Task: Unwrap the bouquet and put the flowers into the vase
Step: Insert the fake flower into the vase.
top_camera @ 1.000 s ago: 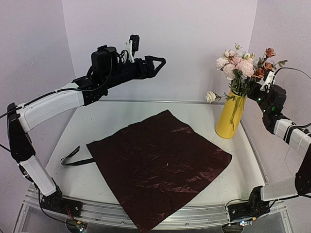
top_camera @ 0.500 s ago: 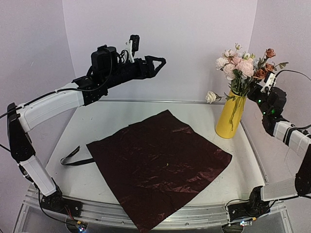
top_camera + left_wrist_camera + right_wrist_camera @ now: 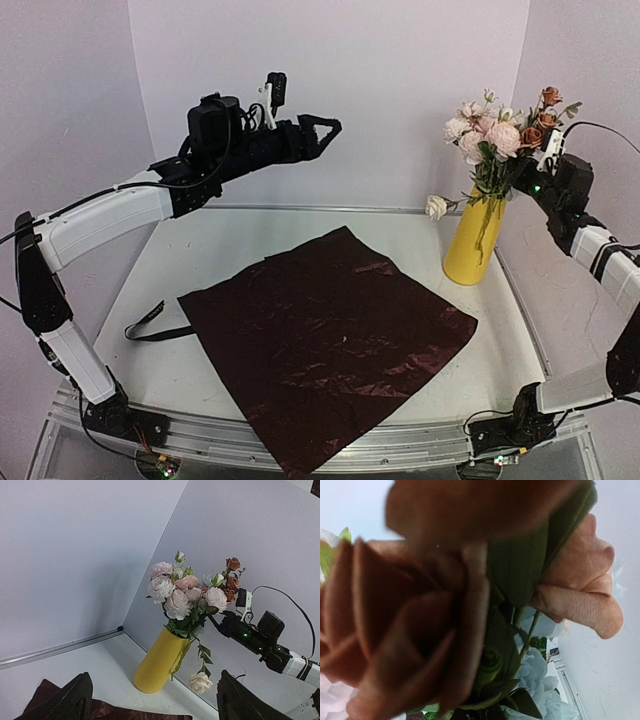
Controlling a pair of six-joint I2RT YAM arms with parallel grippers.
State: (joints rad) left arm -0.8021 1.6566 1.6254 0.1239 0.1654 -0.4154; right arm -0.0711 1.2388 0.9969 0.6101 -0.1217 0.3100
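Upright at far right, the matte, straight-sided mustard vase (image 3: 472, 245) holds the soft-petalled flowers (image 3: 495, 135); right gripper (image 3: 214, 621) pinches their thin stems, left gripper (image 3: 328, 127) gapes wide above the shiny, crinkled wrap (image 3: 330, 340)

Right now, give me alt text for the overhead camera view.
At the right rear of the white table, a tall mustard-yellow vase holds pink, cream and rust-orange flowers, with the right gripper shut among their stems. A crinkled dark red wrapping sheet lies flat mid-table beside a black ribbon, and the left gripper hangs open above.
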